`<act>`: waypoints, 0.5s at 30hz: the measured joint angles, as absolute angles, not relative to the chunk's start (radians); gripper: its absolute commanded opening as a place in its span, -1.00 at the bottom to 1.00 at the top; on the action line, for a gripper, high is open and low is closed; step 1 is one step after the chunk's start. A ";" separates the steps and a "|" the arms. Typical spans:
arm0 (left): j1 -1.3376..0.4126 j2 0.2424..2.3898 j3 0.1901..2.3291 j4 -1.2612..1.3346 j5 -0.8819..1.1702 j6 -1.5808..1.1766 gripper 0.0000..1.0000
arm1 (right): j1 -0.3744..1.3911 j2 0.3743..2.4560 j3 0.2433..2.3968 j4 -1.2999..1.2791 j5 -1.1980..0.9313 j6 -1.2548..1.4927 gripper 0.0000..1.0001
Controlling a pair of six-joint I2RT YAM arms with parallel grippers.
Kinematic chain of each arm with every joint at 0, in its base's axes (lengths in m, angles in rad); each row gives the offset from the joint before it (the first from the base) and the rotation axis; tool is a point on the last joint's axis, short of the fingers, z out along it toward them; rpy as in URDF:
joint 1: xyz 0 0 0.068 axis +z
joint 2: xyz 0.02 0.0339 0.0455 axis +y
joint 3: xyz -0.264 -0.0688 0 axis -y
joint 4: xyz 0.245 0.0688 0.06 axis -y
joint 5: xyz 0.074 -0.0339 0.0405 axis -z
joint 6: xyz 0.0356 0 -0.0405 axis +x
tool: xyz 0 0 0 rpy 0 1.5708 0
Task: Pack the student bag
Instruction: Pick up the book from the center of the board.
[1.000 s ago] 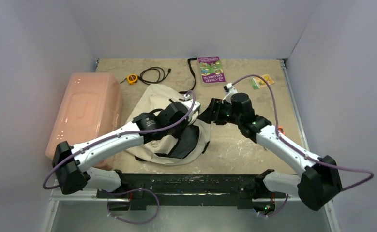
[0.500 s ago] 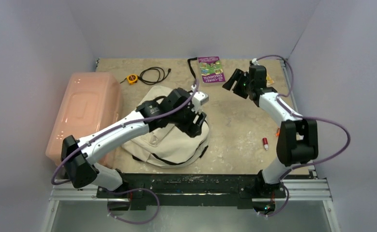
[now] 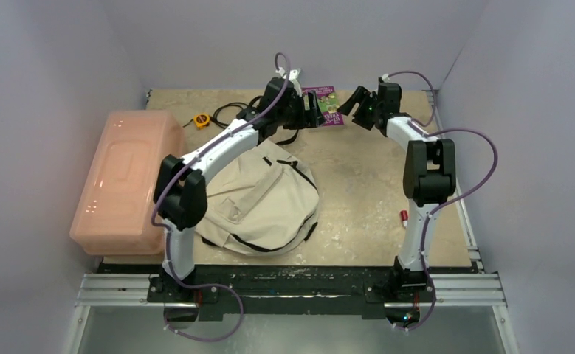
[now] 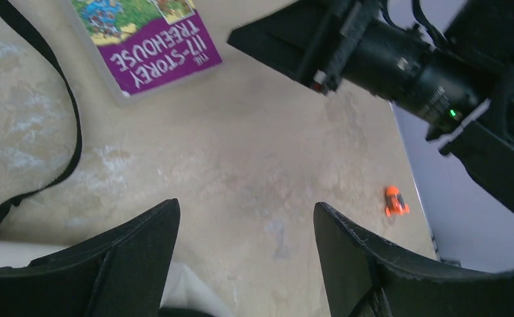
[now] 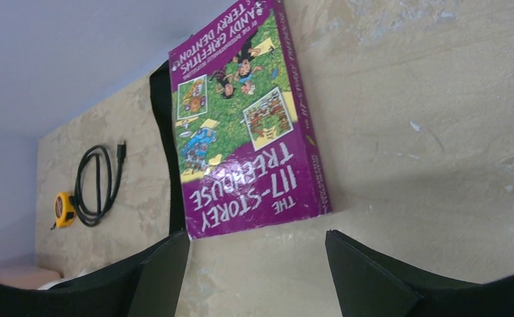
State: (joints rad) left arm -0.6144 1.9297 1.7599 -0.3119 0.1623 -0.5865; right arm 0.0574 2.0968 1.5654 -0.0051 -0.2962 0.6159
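Left claw (image 4: 242, 210) over mottled beige tabletop (image 4: 260, 145)

Plain lilac-grey walls (image 3: 48, 59), mottled beige tbl (image 3: 358, 184), metal rail (image 3: 114, 289)

Cloth, plastic and paper
The student bag (image 3: 266, 206) looked matt canvas; the pink bin (image 3: 125, 177) glossy plastic; the book (image 5: 247, 125) cover shiny.

bin (image 3: 125, 184) left of student bag (image 3: 262, 203), book (image 5: 247, 125) behind
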 measured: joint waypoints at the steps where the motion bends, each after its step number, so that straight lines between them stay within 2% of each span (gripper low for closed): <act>1: -0.605 1.972 1.775 -0.281 0.142 -0.612 0.48 | 0.052 2.118 1.579 -0.005 -0.307 0.618 0.61; 8: -0.568 2.230 1.887 -0.062 0.003 -0.769 0.47 | 0.025 2.243 1.711 0.007 -0.371 0.617 0.60; 15: -0.558 2.421 2.006 0.043 -0.141 -0.894 0.48 | 0.019 2.336 1.849 0.008 -0.418 0.607 0.57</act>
